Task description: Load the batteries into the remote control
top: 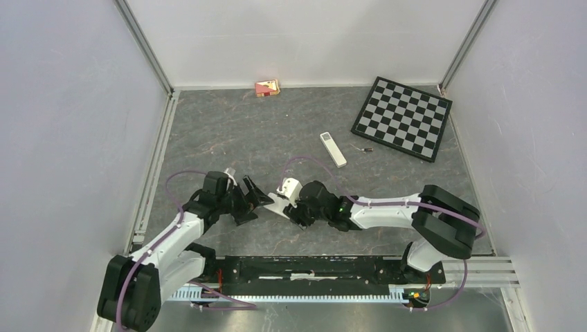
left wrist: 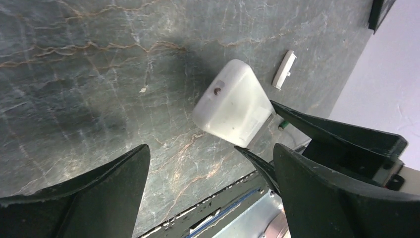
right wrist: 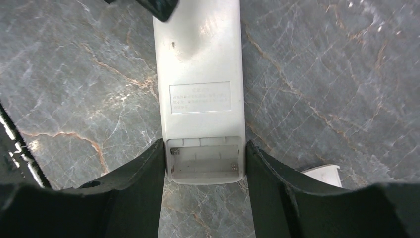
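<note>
White rigid plastic remote control point(right wrist: 200, 74), empty battery bay point(right wrist: 204, 166) upward, is clamped at that end by the right gripper point(right wrist: 204, 148), the left gripper point(left wrist: 210, 158) gaping empty beside it; a slim dark battery point(top: 363, 149), probably slick and roll-prone, lies well apart on the surface point(top: 242, 138), best pinched mid-barrel.

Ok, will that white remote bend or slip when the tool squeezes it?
Probably not bend: the remote looks like hard plastic. Its smooth sides could slip in the right tool. With its battery bay empty, likely light.
</note>
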